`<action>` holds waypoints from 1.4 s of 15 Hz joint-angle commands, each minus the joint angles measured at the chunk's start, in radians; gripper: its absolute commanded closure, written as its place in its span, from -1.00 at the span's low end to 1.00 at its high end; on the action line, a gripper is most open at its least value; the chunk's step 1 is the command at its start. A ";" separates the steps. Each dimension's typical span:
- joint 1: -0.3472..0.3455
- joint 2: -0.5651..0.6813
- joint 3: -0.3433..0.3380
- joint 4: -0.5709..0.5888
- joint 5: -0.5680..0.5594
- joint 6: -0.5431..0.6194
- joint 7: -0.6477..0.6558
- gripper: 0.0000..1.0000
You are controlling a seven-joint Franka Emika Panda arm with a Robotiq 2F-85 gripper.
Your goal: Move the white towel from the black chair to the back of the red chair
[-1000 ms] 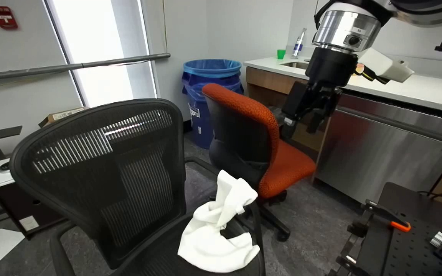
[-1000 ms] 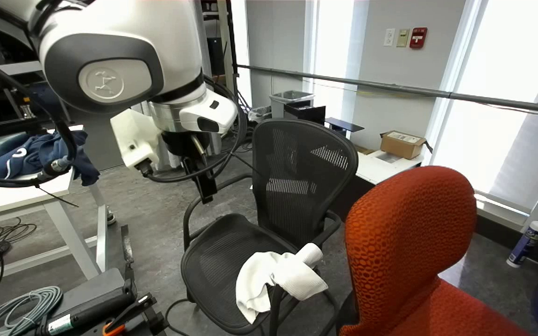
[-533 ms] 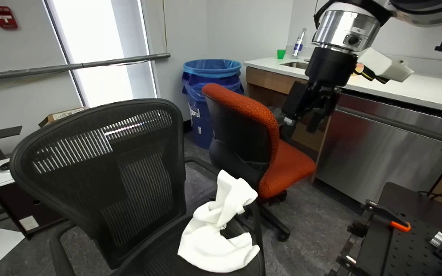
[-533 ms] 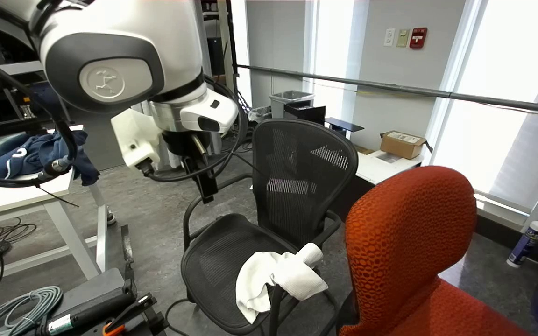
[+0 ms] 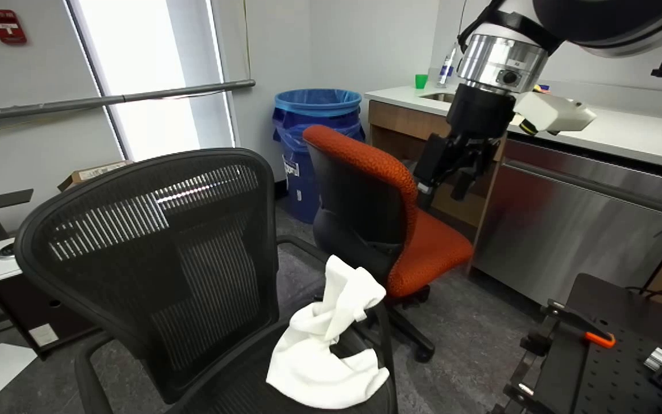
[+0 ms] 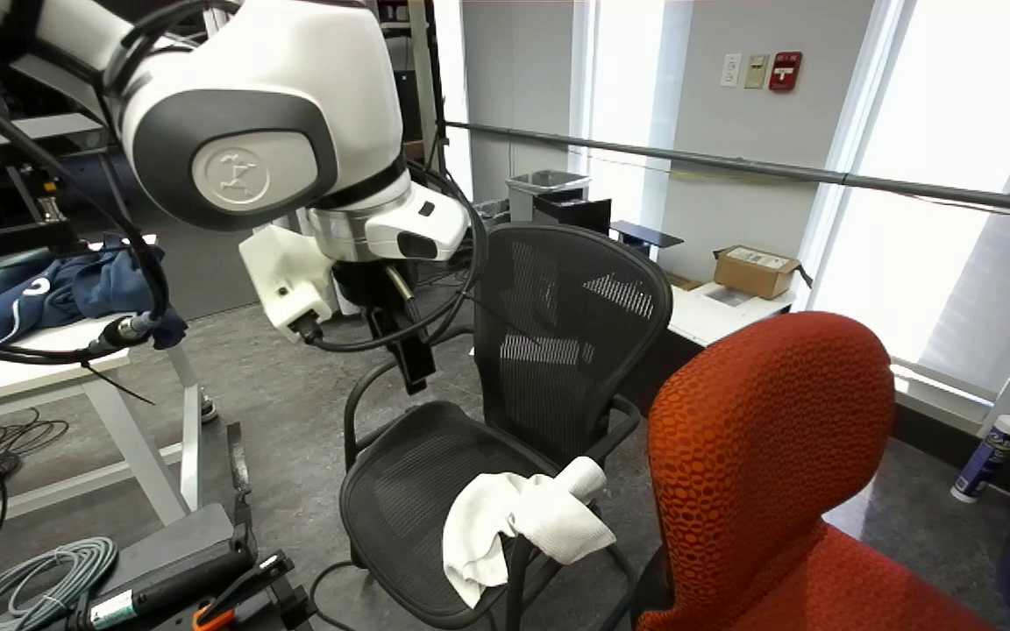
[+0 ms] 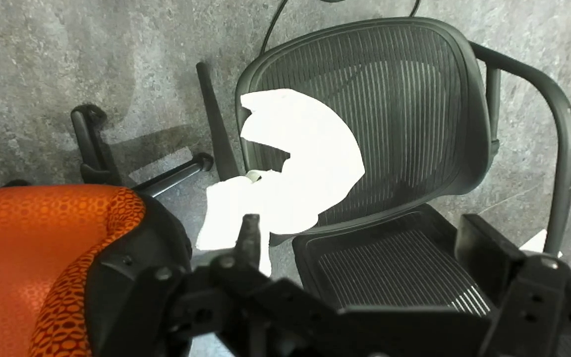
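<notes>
A crumpled white towel (image 5: 322,374) lies on the seat of the black chair (image 5: 141,270), with its upper part draped over the armrest. It also shows in an exterior view (image 6: 562,519) and in the wrist view (image 7: 310,144). The red chair (image 5: 391,164) stands beside the black chair; its backrest (image 6: 768,438) has a rounded top edge. My gripper (image 7: 360,223) is open and empty, with its fingers wide apart above the chairs. In both exterior views the gripper (image 5: 441,192) (image 6: 416,384) hangs well above the towel, not touching it.
A counter (image 5: 624,126) with a steel appliance below stands behind the arm. A blue bin (image 5: 316,149) is behind the red chair. A black perforated table (image 5: 618,368) with tools is at the lower right. A white table (image 6: 40,368) holds a dark blue cloth.
The arm and open gripper have moved in the last half second: leftward and slightly down in an exterior view, rightward and slightly down in an exterior view. The towel and chairs have not moved.
</notes>
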 commanded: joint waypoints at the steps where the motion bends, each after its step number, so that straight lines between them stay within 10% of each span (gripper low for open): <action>1: -0.027 0.047 0.015 0.019 -0.040 0.055 0.021 -1.00; 7: -0.023 0.230 0.024 0.106 -0.022 0.222 0.078 -1.00; 21: -0.023 0.188 0.019 0.077 -0.040 0.174 0.062 -1.00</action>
